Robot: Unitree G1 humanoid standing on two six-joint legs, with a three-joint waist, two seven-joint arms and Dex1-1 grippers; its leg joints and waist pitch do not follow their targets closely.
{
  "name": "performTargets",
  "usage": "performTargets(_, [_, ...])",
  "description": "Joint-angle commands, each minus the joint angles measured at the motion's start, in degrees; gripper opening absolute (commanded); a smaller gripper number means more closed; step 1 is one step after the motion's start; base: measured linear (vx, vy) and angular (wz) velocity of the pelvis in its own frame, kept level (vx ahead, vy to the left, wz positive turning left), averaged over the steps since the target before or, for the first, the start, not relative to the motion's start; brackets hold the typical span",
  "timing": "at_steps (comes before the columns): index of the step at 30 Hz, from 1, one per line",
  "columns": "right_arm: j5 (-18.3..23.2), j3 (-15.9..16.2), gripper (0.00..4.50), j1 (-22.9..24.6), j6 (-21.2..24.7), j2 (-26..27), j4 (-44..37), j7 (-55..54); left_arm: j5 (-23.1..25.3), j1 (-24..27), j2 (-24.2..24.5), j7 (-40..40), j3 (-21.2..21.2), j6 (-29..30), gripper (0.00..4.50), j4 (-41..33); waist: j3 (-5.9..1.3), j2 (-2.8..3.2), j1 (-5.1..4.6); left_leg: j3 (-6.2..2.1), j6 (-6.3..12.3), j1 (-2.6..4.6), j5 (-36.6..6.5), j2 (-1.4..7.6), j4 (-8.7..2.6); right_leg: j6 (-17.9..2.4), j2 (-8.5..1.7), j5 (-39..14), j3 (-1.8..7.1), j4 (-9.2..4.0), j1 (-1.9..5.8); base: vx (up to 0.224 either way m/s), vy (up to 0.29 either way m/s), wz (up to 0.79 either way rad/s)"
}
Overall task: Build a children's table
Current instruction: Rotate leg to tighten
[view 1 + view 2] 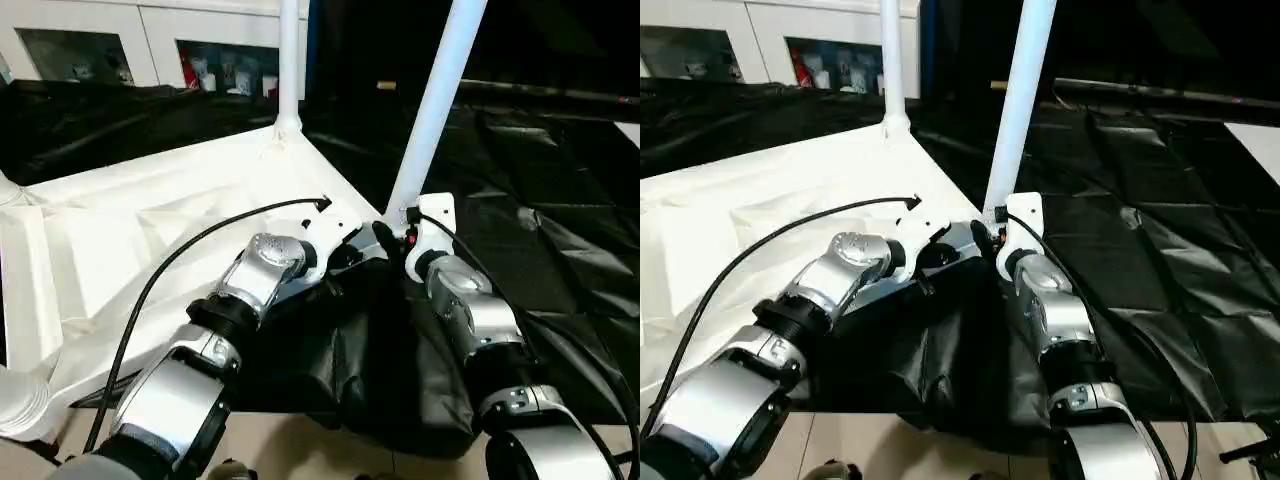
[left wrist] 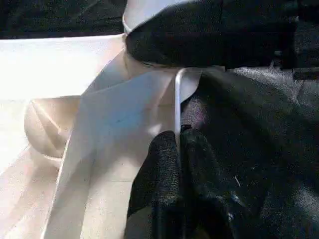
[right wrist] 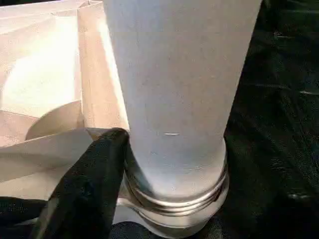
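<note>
My left tool (image 2: pixel 178 164) is pinched shut on the upturned tabletop's (image 1: pixel 150 230) thin rim. My right tool (image 3: pixel 149 164) stands wide around the near leg (image 1: pixel 435 105), upright in its corner socket (image 3: pixel 174 209), directly ahead of it.

Non-task items I can see from my station: black plastic sheeting (image 1: pixel 560 270), creased, spread over the work surface and hanging in folds over its near edge; white cabinet (image 1: pixel 150 40) along the back, with glass-fronted compartments; small red and white items (image 1: pixel 215 72) inside one compartment, too small for me to identify; pale floor (image 1: pixel 300 445) showing as a strip below the sheeting's edge
</note>
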Motion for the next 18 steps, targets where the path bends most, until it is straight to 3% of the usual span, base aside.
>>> performTargets(1, [0.69,2.76,3.53,0.34,0.47,3.01,-0.26,4.43,0.86,-0.65,-0.94,0.56,-0.41,-0.76,0.0,2.0,-3.78,0.23,0.06,-0.05,0.51,0.49,-14.59,0.57,-3.73,-10.66,-2.64,-11.02,1.33,-4.56,2.5,0.0,0.0,0.0])
performTargets(2, [1.03,2.43,3.83,0.18,0.02,2.76,-0.06,4.66,0.67,-0.74,-0.74,0.4,-0.23,-0.84,0.0,2.49,-3.71,0.19,0.03,-0.04,0.42,0.56,-15.37,0.58,-3.79,-10.64,-2.65,-12.24,1.35,-4.69,2.43,0.0,0.0,0.0])
performTargets(5, [2.69,1.99,4.01,0.12,-0.44,1.55,-0.29,7.11,-0.45,-0.11,0.15,-2.12,0.05,-2.53,0.0,2.26,-3.77,0.02,-0.02,-0.14,0.52,0.38,-15.96,0.6,-3.86,-10.15,-2.84,-14.18,1.37,-4.8,2.59,0.0,0.0,0.0])
performTargets(7, [3.52,3.24,4.24,1.36,-0.29,-2.94,-3.22,14.96,-1.76,2.4,3.23,-8.49,-0.29,-4.63,0.0,-0.64,-3.78,-0.12,0.25,-0.15,1.15,0.4,-15.27,0.71,-3.81,-10.21,-2.83,-13.26,1.3,-4.78,2.81,0.0,0.0,0.0])
performTargets(9, [3.29,3.99,4.34,1.88,-0.16,-4.39,-4.24,17.25,-1.91,3.13,4.19,-10.29,-0.57,-4.84,0.0,-1.56,-4.0,-0.11,0.13,-0.06,1.92,-0.05,-12.72,0.69,-3.58,-11.09,-2.86,-9.09,1.39,-4.26,3.07,0.0,0.0,0.0])
performTargets(11, [1.67,7.06,4.43,3.59,-0.1,-8.8,-7.07,23.85,-2.76,5.34,6.68,-15.9,-1.24,-6.82,0.0,-4.56,-4.14,-0.26,0.22,0.19,3.26,0.08,-8.95,0.64,-3.1,-12.88,-2.59,-2.28,1.39,-3.59,3.01,0.0,0.0,0.0])
performTargets(13, [0.63,8.96,4.43,4.81,-0.21,-11.64,-9.1,28.13,-4.0,6.94,8.3,-20.45,-1.59,-6.41,0.0,-7.25,-4.1,-0.2,0.3,0.22,4.06,0.04,-8.09,0.62,-3.05,-13.65,-2.54,-0.82,1.31,-3.37,3.14,0.0,0.0,0.0])
performTargets(18, [0.49,10.2,4.43,5.88,0.0,-14.57,-11.15,32.4,-4.86,9.03,10.95,-25.2,-2.42,-6.53,0.0,-11.09,-3.86,0.16,0.2,0.31,3.04,0.57,-12.01,0.99,-3.34,-14.01,-2.63,-6.43,1.41,-3.87,2.57,0.0,0.0,0.0])
